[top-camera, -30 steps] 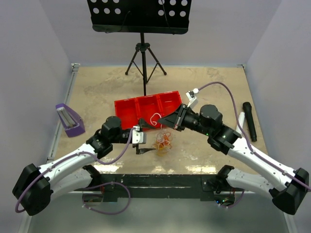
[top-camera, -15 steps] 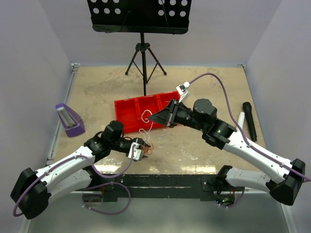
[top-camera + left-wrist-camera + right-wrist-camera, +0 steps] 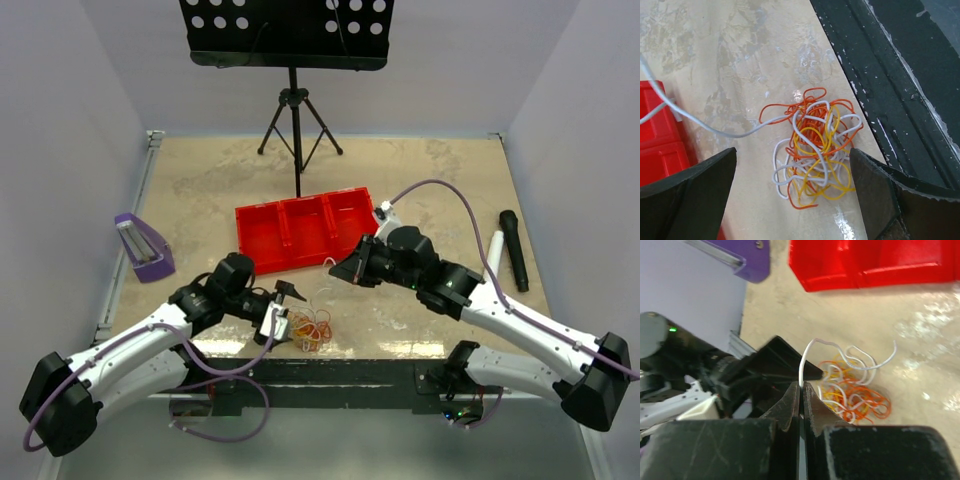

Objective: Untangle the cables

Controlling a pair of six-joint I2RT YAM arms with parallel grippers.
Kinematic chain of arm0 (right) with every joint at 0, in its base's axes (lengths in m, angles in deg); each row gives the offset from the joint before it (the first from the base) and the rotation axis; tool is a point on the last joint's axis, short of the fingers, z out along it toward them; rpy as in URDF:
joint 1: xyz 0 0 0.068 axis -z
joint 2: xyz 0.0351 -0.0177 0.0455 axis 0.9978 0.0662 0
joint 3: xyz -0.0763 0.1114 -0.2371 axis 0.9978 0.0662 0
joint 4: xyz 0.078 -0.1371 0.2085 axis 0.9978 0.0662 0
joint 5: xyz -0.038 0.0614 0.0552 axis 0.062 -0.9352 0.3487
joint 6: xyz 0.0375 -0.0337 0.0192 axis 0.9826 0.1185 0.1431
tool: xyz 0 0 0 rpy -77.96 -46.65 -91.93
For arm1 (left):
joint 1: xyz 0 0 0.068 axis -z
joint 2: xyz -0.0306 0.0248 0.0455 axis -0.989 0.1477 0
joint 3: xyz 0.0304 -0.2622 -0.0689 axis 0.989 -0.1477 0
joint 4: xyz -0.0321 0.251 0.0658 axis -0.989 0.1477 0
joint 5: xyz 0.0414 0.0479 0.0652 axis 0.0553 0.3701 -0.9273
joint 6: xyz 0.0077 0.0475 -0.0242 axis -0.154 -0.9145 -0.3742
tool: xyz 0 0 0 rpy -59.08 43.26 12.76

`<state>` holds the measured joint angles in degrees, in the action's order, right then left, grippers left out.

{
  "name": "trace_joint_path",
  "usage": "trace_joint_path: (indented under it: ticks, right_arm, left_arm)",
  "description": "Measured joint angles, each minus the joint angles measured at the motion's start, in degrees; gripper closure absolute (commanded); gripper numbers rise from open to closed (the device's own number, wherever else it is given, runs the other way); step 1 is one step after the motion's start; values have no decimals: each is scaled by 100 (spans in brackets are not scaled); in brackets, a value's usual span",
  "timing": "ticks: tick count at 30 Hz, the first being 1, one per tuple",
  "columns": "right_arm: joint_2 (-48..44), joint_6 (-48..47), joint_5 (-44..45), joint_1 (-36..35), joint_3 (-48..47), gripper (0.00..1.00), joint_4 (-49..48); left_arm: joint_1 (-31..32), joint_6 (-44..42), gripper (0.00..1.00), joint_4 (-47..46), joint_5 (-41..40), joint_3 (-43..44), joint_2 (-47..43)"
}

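Tangling orange, yellow, white cables (image 3: 812,145)

No text, label, brand, number or sign is legible in any view, whether on the cables (image 3: 812,145), the red bin (image 3: 305,230), the purple holder (image 3: 140,248), the black stand (image 3: 285,30) or the tabletop (image 3: 430,170).

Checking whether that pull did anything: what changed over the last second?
The left end effector stayed open and moved toward the near edge and slightly left; the wire clump shifted that way too. The right end effector, shut on the white wire throughout, came down and nearer. The red tray, purple holder and music stand stayed put.
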<state>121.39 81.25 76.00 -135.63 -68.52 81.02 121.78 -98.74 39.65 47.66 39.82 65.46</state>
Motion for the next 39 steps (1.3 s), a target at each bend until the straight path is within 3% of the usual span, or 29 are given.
trace_joint_path:
  ticks: [3,6,7,11,16,19,24,30,39]
  right_arm:
    - [-81,22,151,0,201,100,225]
    - [-125,66,271,0,323,99,398]
    - [-164,87,286,0,385,99,437]
    - [-398,181,398,0,549,99,654]
    - [-588,264,476,0,562,99,717]
    - [-588,289,498,0,562,99,721]
    - [-592,291,570,0,562,99,719]
    - [-817,297,577,0,562,98,743]
    - [-868,293,745,0,638,96,752]
  left_arm:
    - [-2,136,12,-20,-109,35,-11]
    - [0,273,39,-76,-138,33,-9]
    - [0,321,44,-153,-129,31,-9]
    - [0,400,46,-291,-2,28,55]
    - [81,83,34,-66,87,28,299]
    - [192,-111,36,144,79,31,450]
    - [374,-28,69,109,-74,33,798]
    - [402,352,99,-518,-376,101,1248]
    - [404,662,100,-251,-861,796,1161]
